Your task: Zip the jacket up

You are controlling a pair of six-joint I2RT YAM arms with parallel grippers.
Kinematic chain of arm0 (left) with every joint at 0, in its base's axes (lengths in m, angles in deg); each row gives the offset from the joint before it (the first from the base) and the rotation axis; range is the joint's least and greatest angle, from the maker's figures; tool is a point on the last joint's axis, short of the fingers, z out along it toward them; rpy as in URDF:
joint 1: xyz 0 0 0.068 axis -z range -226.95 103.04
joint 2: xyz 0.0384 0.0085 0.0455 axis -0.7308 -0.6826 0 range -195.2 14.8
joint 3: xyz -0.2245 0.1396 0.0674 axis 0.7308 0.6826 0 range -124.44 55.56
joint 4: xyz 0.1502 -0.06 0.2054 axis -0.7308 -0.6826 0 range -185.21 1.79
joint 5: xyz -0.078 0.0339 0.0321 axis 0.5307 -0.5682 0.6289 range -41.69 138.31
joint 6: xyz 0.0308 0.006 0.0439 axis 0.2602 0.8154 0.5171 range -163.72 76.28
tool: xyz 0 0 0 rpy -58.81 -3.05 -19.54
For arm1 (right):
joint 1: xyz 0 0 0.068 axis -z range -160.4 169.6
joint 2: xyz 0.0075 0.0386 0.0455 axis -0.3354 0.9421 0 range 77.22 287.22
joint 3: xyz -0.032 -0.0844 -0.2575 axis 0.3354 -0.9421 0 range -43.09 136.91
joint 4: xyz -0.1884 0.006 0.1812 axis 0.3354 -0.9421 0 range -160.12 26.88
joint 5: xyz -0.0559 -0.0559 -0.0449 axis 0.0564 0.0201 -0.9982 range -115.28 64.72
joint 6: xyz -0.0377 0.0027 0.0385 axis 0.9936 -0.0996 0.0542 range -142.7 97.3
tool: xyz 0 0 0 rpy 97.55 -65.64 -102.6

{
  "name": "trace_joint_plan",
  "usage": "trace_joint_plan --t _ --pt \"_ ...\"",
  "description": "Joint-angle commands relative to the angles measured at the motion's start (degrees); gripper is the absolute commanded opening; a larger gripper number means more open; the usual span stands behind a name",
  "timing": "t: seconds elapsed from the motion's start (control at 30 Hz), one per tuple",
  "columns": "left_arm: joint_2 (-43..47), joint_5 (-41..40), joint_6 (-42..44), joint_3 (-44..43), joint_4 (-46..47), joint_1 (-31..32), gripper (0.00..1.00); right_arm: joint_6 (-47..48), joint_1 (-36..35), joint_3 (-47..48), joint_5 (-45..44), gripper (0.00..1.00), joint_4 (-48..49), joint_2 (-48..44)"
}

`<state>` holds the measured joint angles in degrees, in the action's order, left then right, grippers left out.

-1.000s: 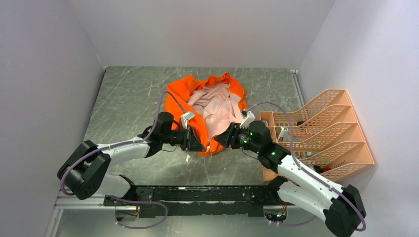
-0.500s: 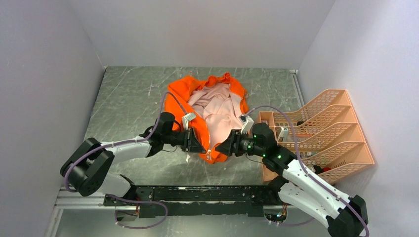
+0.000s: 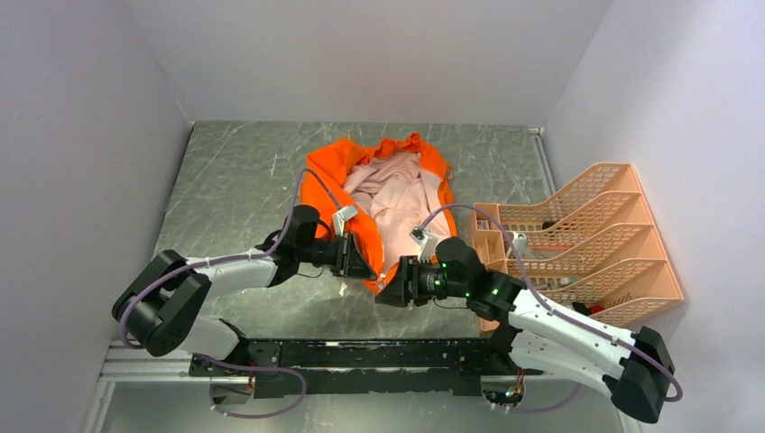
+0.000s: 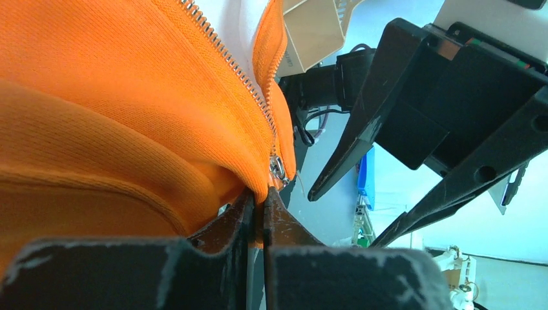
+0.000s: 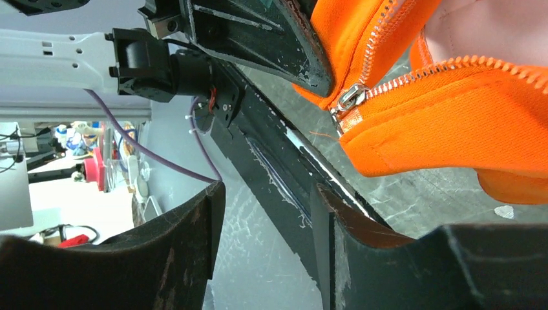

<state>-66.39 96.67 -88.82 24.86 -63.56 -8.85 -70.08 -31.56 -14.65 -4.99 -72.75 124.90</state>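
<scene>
**Right hand point(image 3: 385, 295) open beside jacket point(image 3: 397, 203) hem**

The orange jacket lies mid-surface point(image 3: 225, 180), pink lining up, zipper running 6 to 12 o'clock; the left hand point(image 4: 262, 203) is clamped on the hem at 6 o'clock; the right hand is empty, the slider point(image 5: 349, 97) at its 1 o'clock.

Jacket point(image 3: 397, 207) left of rack point(image 3: 586, 236), seemingly apart

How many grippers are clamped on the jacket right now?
1. The left gripper is shut on the jacket just below its zipper slider; the right gripper stands open nearby, holding nothing.
</scene>
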Motion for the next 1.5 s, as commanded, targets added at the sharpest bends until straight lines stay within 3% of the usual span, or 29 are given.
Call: trace_joint_plan --t 0.0,0.47,0.87,1.23,1.47 --pt "-0.63 3.14 -2.45 -0.41 3.48 0.72 0.08 -3.29 -1.93 -0.74 -5.78 0.54 1.46 -0.01" --pt "-2.35 4.50 -8.32 1.50 9.16 1.08 0.08 -2.95 -3.10 -1.17 -10.72 0.55 3.89 5.58" --pt "-2.79 4.19 -8.68 1.17 9.28 1.97 0.08 -1.63 -3.15 -0.64 -9.47 0.51 7.97 9.34" --pt "-2.98 4.13 -9.48 1.60 10.47 2.03 0.08 -1.36 -3.10 -0.67 -9.74 0.42 7.13 7.91" --pt "-2.59 4.57 -10.78 2.03 12.04 2.06 0.08 -1.36 -3.10 -0.14 -10.21 0.48 6.10 5.25"
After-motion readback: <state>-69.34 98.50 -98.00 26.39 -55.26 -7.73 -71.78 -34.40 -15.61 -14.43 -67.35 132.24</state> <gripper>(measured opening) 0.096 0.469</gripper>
